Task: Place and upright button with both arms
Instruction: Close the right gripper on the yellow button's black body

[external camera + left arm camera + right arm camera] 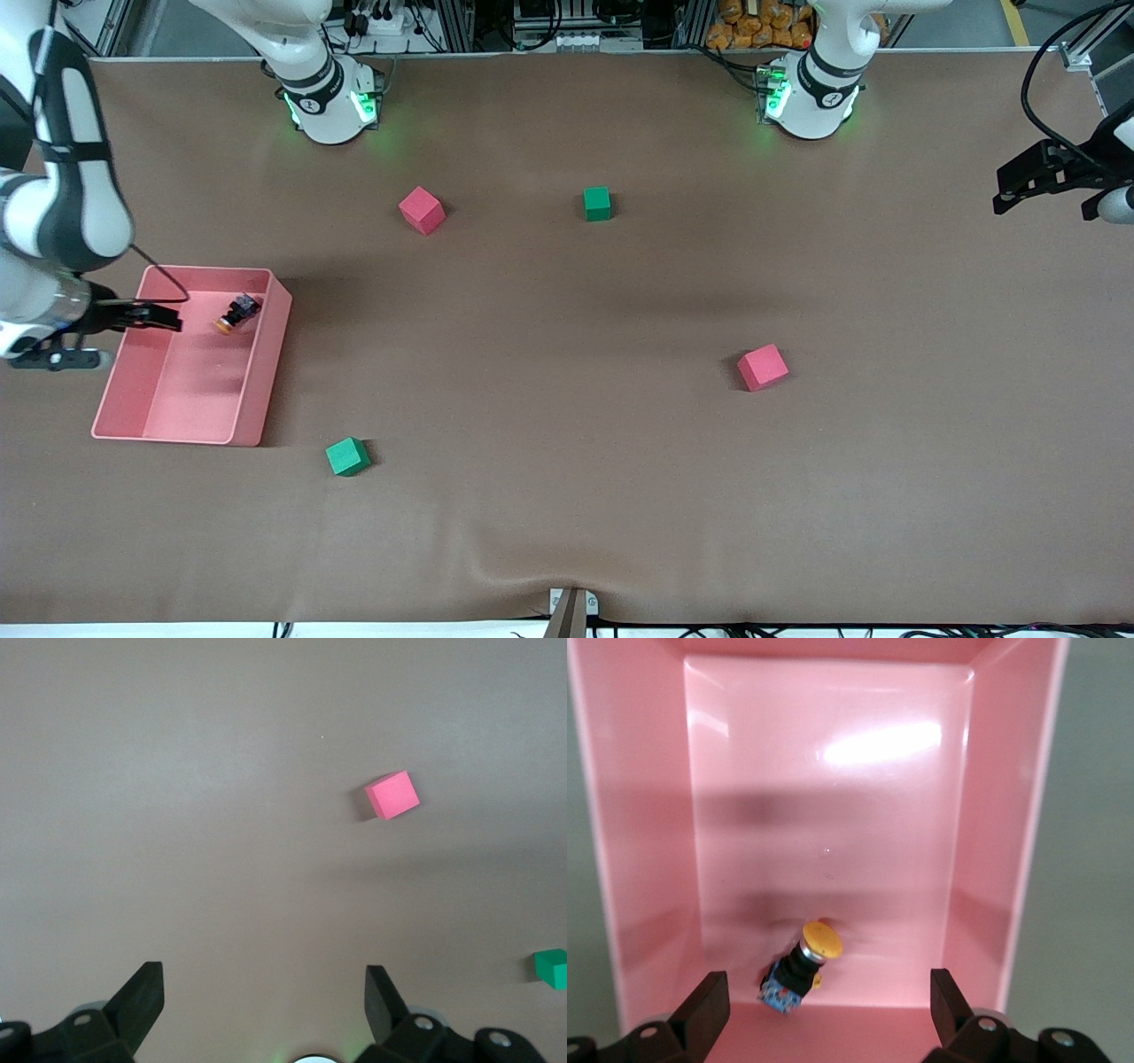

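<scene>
The button (237,313) is seen lying tilted on its side inside the pink bin (257,390), at centre-left of the front view. The right gripper (824,1014) is held over the bin, jaws spread wide, nothing gripped. The left gripper (264,1001), at upper right of the frame, is parked over bare table, equally wide, empty.

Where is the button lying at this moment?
The button lies on its side in the pink tray at the right arm's end of the table, near the tray's wall farthest from the front camera, under the open right hand.
</scene>
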You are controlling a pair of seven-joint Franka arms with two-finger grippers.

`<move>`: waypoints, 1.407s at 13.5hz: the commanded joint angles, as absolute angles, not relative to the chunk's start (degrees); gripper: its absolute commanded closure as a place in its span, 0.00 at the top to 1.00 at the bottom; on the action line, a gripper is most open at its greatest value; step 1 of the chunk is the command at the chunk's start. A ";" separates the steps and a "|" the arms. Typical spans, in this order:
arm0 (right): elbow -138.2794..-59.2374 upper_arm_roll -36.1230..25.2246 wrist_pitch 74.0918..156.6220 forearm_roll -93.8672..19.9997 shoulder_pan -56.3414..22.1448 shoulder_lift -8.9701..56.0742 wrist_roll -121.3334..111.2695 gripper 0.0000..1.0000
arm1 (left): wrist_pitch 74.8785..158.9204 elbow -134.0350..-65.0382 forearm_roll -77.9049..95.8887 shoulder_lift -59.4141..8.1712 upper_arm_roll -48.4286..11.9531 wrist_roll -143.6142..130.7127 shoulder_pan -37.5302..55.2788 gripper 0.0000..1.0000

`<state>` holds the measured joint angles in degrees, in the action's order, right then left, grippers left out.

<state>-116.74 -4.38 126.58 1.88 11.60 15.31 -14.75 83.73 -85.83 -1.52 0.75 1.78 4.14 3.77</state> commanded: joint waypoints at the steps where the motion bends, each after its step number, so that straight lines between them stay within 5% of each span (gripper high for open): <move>1: -124.26 -3.78 132.43 2.90 12.13 13.09 -14.50 1.00 | 83.14 -85.08 -2.72 0.44 1.58 3.60 3.78 1.00; 19: -131.31 -3.60 141.50 2.02 11.60 19.78 -8.71 1.00 | 83.23 -85.17 -2.64 -0.44 1.58 3.34 3.87 1.00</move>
